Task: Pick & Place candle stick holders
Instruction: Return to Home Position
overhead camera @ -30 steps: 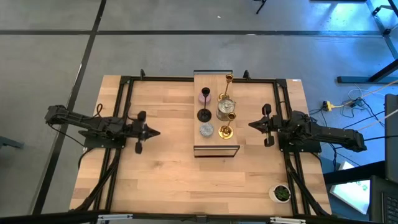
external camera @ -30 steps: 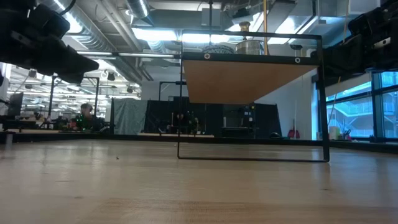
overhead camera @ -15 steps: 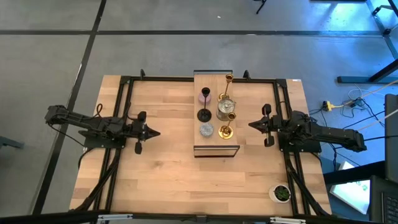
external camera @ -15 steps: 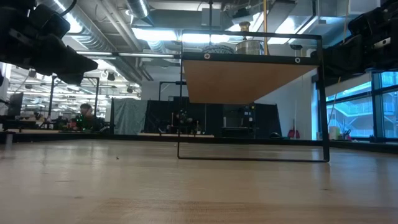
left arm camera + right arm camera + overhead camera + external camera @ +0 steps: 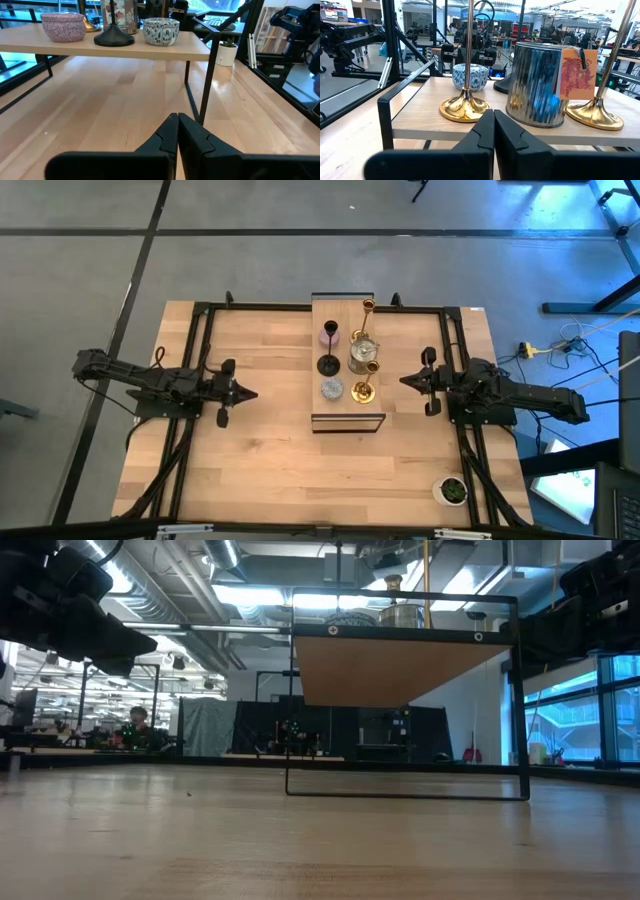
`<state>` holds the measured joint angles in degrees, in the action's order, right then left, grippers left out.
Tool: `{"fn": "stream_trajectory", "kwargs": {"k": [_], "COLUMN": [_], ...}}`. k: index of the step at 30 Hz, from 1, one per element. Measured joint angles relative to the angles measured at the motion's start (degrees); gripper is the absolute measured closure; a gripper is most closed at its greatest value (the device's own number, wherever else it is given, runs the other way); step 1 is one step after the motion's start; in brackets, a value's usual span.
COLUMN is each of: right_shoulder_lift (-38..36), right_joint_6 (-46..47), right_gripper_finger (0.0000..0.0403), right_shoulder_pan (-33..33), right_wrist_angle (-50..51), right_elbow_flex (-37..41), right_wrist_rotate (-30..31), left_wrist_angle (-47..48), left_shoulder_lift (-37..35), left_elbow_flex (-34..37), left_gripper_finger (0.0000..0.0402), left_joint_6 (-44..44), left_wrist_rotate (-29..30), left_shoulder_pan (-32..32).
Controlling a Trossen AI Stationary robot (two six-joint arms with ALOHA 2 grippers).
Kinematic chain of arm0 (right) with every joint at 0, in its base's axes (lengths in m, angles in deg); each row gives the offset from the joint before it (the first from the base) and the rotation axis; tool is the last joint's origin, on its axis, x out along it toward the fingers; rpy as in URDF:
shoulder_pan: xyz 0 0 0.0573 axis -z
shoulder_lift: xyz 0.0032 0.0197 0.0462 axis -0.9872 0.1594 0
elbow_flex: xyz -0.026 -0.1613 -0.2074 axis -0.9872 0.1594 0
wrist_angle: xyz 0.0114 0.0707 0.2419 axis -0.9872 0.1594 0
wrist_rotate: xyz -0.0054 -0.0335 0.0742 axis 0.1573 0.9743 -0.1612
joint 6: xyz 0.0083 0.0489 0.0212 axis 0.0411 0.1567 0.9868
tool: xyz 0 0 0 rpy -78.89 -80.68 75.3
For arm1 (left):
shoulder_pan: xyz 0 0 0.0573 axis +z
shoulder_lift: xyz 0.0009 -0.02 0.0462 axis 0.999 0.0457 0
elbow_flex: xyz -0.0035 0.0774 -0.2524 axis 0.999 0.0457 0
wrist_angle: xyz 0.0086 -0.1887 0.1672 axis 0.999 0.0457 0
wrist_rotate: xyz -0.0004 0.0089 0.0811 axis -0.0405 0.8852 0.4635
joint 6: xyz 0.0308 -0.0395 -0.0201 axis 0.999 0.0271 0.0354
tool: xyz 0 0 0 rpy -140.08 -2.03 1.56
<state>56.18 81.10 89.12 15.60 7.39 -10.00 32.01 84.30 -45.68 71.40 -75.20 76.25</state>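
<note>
Two arms (image 5: 150,380) stretched level toward the shelf (image 5: 347,423) between them, left pincer (image 5: 252,393) closed and empty, right pincer (image 5: 403,381) likewise.

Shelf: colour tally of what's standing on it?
Gold: 2 (tall gold holder, short gold holder)
Silver: 1 (silver tin)
Pink: 1 (pink holder)
Black: 1 (black holder)
Blue-white patterned: 1 (patterned holder)
Total: 6

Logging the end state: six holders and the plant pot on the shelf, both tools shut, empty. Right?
No: the high view shows the plant pot on the table, off the shelf. Six holders are on it; left tool and right tool shut, empty.
</note>
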Motion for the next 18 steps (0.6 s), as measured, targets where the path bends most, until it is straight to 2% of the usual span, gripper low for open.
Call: {"fn": "stream_trajectory", "kwargs": {"k": [18], "right_shoulder_lift": [0.0], "right_joint_6": [0.0], "right_gripper_finger": [0.0402], "right_shoulder_pan": [0.0], "right_wrist_angle": [0.0], "right_elbow_flex": [0.0], "right_wrist_rotate": [0.0], "left_wrist_angle": [0.0], "left_shoulder_lift": [0.0], "left_elbow_flex": [0.0], "left_gripper_finger": [0.0396], "left_joint_6": [0.0], "left_wrist_rotate": [0.0], "left_shoulder_pan": [0.0]}}
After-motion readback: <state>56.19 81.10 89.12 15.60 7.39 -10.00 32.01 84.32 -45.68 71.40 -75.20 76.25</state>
